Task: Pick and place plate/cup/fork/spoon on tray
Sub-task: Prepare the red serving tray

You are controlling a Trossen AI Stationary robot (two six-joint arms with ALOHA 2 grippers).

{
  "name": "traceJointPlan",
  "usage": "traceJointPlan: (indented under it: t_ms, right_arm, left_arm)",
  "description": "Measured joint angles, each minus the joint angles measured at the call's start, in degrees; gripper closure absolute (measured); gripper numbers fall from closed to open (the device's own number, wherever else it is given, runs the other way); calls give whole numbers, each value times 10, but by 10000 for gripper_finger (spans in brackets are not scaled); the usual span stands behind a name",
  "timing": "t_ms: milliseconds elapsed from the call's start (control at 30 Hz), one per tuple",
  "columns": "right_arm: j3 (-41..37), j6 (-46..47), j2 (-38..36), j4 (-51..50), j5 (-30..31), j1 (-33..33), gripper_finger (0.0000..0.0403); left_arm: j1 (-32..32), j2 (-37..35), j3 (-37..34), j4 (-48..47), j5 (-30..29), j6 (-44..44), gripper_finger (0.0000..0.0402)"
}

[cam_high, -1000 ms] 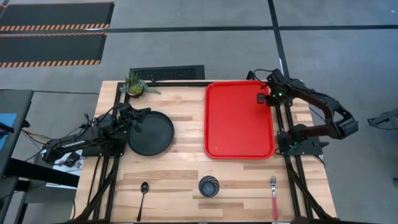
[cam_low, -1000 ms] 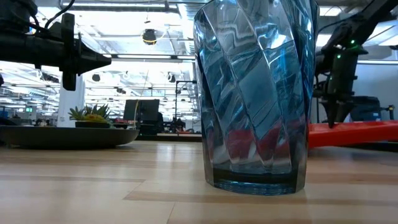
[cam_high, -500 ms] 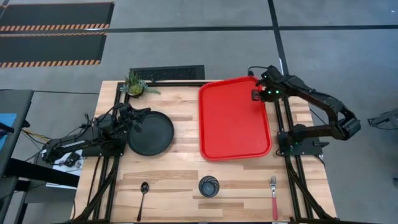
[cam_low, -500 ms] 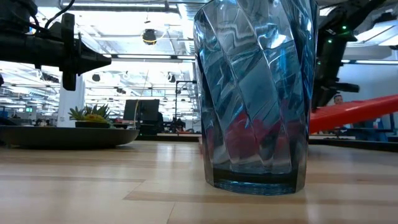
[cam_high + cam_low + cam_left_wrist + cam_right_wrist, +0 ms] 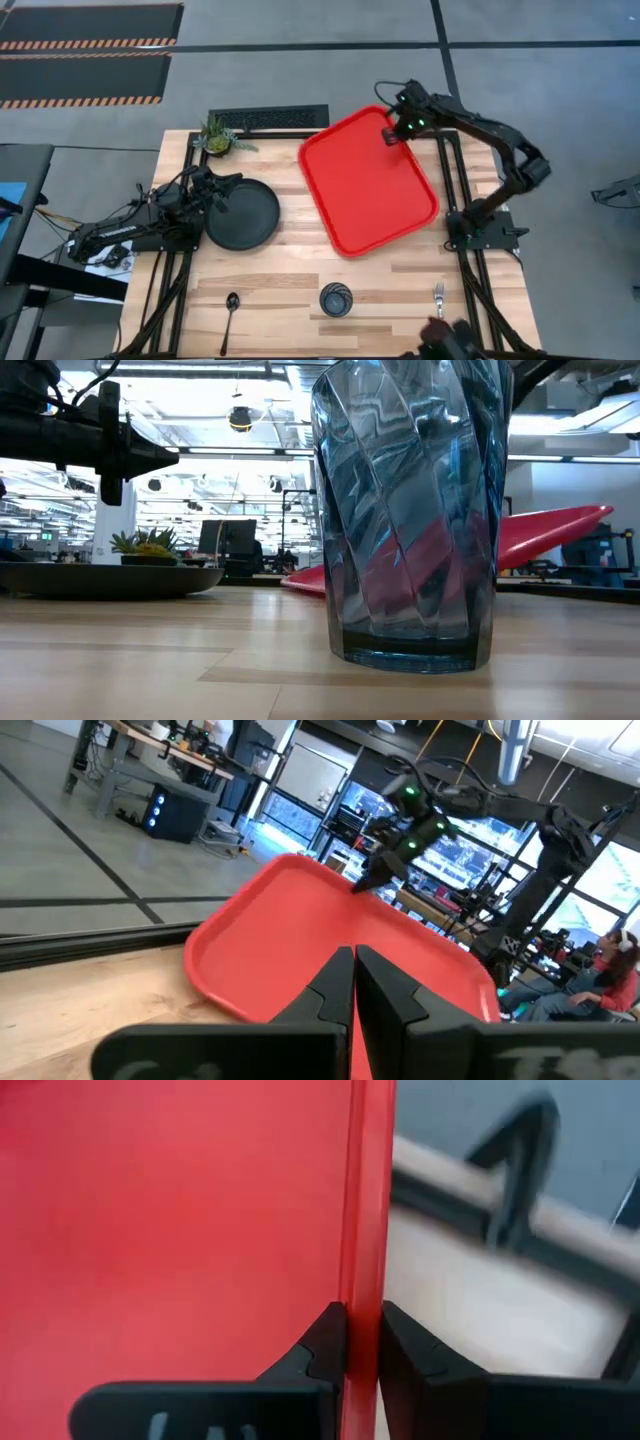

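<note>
The red tray [image 5: 368, 180] lies skewed at the table's far right, its right side raised in the low view [image 5: 545, 528]. My right gripper [image 5: 395, 131] is shut on its rim. The black plate [image 5: 243, 213] rests flat at the left. My left gripper [image 5: 216, 190] is shut and hovers over the plate's left edge, clear of it in the low view [image 5: 150, 457]. The cup [image 5: 336, 299], a ribbed blue tumbler, stands upright near the front edge and fills the low view [image 5: 415, 510]. The dark spoon [image 5: 231, 305] lies front left. The fork's tines [image 5: 438, 292] show front right; its handle is hidden. My right gripper pinches the tray's raised rim [image 5: 366, 1230] on its right long side near the far corner, one finger inside the tray and one outside. The fingers come from above. The held end is lifted and the tray slopes down to its near-left end [image 5: 305, 582] on the table.
A small potted plant [image 5: 218, 135] stands at the far left corner. A dark blurred thing [image 5: 450, 342] reaches in over the near edge at the right, covering the fork's handle. Bare wood lies between plate, tray and cup.
My right gripper has gone up and toward the table's far left with the tray's rim. The tray has turned counter-clockwise as seen from above, its right side lifted while its left side stayed on the table. A dark thing has come in at the near right edge.
</note>
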Motion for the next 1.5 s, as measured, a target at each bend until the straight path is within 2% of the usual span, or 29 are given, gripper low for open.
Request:
traceJointPlan:
  t_ms: [133, 333, 533, 867, 1067, 1200, 1500]
  right_arm:
    - [86, -121, 77, -5, -19, 0, 348]
    - [196, -334, 169, -61, -91, 6, 348]
    - [231, -473, 203, -107, -115, 36, 347]
    - [232, -463, 204, -45, -128, 110, 347]
    - [232, -434, 237, -21, -129, 153, 347]
    - [232, -436, 259, -4, -128, 164, 347]
    - [232, -449, 259, 71, -120, 166, 347]
  left_arm:
    - [0, 0, 0, 0, 0, 0, 401]
    - [0, 0, 0, 0, 0, 5, 401]
    - [0, 0, 0, 0, -1, 5, 401]
    - [0, 1, 0, 0, -3, 17, 401]
    - [0, 1, 0, 0, -5, 18, 402]
    - [0, 1, 0, 0, -5, 20, 401]
    - [0, 1, 0, 0, -6, 24, 402]
